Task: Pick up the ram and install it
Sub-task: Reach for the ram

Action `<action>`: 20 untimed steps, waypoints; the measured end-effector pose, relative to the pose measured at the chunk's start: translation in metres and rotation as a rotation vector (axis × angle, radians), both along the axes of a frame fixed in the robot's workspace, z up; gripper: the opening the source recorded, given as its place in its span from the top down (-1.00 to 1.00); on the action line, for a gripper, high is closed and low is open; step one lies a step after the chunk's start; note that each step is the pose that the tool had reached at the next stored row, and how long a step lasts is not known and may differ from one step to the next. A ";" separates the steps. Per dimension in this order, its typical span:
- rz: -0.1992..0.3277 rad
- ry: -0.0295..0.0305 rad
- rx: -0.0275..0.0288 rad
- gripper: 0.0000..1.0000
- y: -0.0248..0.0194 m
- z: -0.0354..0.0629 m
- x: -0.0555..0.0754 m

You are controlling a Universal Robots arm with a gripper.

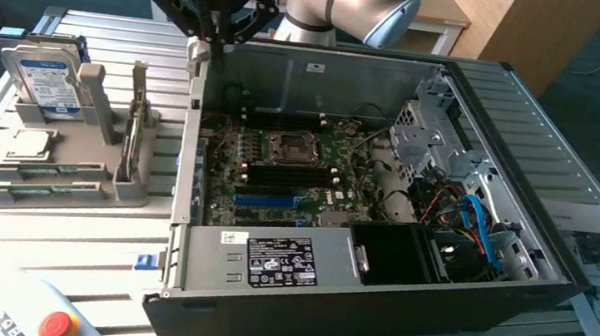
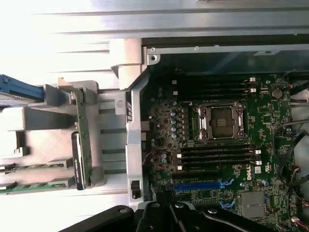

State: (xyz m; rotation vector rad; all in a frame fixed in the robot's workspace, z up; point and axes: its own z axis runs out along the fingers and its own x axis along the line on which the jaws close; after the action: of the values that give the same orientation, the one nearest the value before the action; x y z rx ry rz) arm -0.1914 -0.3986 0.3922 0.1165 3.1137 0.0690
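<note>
Tool (image 1: 214, 35) is pinched shut with nothing in it, hovering over the PC case's (image 1: 375, 310) back corner. The ram (image 2: 84, 135) sits on edge in my gray holder (image 1: 79, 145) on the bench (image 1: 48, 233).

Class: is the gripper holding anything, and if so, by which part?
Nothing is held. The gripper is shut and empty above the computer case wall; the ram stands on edge in the grey rack.
</note>
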 end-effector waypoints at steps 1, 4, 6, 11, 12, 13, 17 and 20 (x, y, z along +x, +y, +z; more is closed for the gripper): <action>0.000 0.0000 0.0000 0.80 0.0000 0.0000 -0.003; 0.000 0.0000 -0.0001 0.80 0.0002 -0.0001 -0.013; 0.000 -0.0001 0.0000 0.80 0.0003 -0.0002 -0.020; 0.000 0.0000 0.0000 0.80 0.0005 -0.0002 -0.037; 0.000 -0.0001 0.0000 0.80 0.0005 -0.0002 -0.040; 0.000 -0.0001 0.0001 0.80 0.0005 -0.0003 -0.043; 0.000 -0.0001 0.0000 0.80 0.0005 -0.0003 -0.055; 0.000 0.0000 -0.0001 0.80 0.0005 -0.0004 -0.064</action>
State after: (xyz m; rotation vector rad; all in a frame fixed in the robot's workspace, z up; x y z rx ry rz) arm -0.2559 -0.3980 0.3918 0.1168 3.1137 0.0689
